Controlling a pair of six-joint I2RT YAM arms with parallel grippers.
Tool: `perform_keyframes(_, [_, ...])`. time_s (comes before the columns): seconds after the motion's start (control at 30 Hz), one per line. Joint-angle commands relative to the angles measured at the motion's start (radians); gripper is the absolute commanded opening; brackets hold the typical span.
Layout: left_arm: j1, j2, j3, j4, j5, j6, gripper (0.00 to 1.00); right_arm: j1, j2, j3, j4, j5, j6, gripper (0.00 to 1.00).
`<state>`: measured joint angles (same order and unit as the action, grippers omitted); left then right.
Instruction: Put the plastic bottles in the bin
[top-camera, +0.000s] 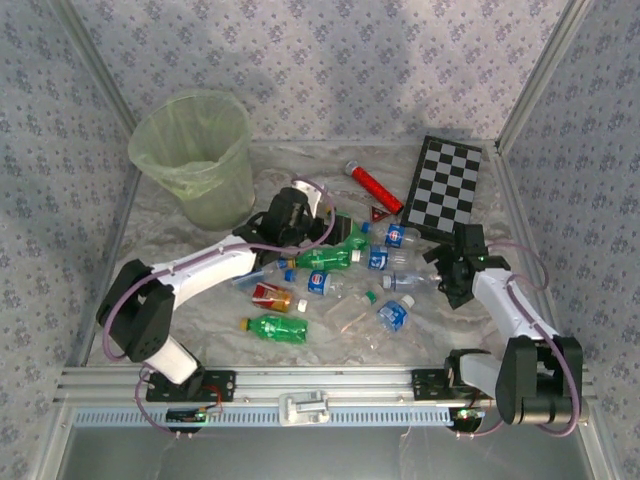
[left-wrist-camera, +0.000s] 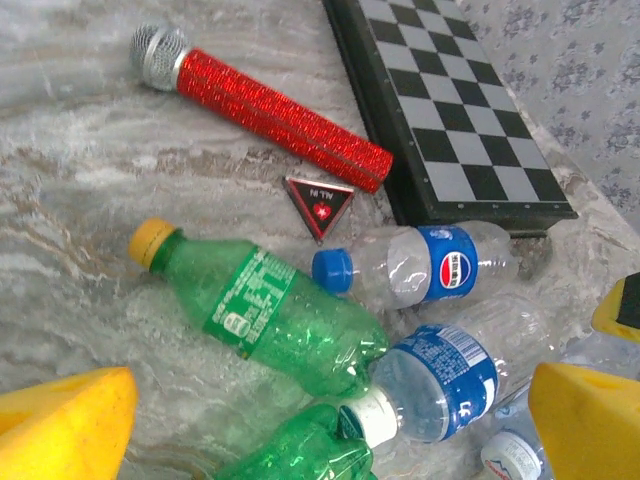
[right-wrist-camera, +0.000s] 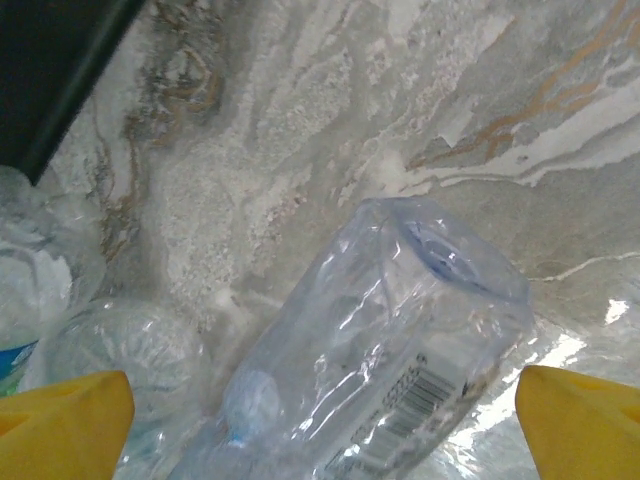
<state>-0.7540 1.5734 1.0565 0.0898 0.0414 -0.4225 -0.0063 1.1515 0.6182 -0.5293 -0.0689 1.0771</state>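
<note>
Both of your grippers are spread wide with nothing in them. Your left gripper (top-camera: 318, 225) hangs over the far side of the plastic bottles (top-camera: 335, 262) heaped mid-tabletop (top-camera: 330, 170). A green bottle (left-wrist-camera: 270, 315) and a blue-labelled clear bottle (left-wrist-camera: 440, 375) lie just below its yellow fingers (left-wrist-camera: 60, 425). Your right gripper (right-wrist-camera: 320, 430) sits at the heap's right edge, with a crumpled clear bottle (right-wrist-camera: 400, 330) lying between its fingers. The bin (top-camera: 215, 190) stands in the far-left corner, nearer your left gripper.
</note>
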Motion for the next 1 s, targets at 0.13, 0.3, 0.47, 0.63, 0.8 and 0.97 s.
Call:
perform_keyframes(0.13, [-0.002, -0.004, -0.041, 0.021, -0.024, -0.069, 1.0, -0.026, 0.046, -0.058, 0.125, -0.028, 0.068, 1.0])
perform_keyframes(0.3, [-0.002, -0.009, -0.037, 0.018, -0.062, -0.063, 1.0, -0.03, 0.077, -0.091, 0.197, -0.046, 0.096, 0.93])
perform_keyframes(0.47, [-0.002, -0.008, -0.021, 0.01, -0.081, -0.052, 1.0, -0.031, 0.091, -0.103, 0.224, -0.035, 0.102, 0.9])
perform_keyframes(0.63, [-0.003, -0.012, -0.021, 0.002, -0.094, -0.052, 1.0, -0.029, 0.085, -0.131, 0.26, -0.027, 0.124, 0.77])
perform_keyframes(0.8, [-0.001, -0.02, -0.03, -0.009, -0.11, -0.055, 1.0, -0.029, 0.084, -0.147, 0.288, -0.028, 0.148, 0.7])
perform_keyframes(0.97, [-0.002, -0.032, -0.039, -0.01, -0.134, -0.052, 1.0, -0.029, 0.081, -0.146, 0.298, -0.031, 0.151, 0.61])
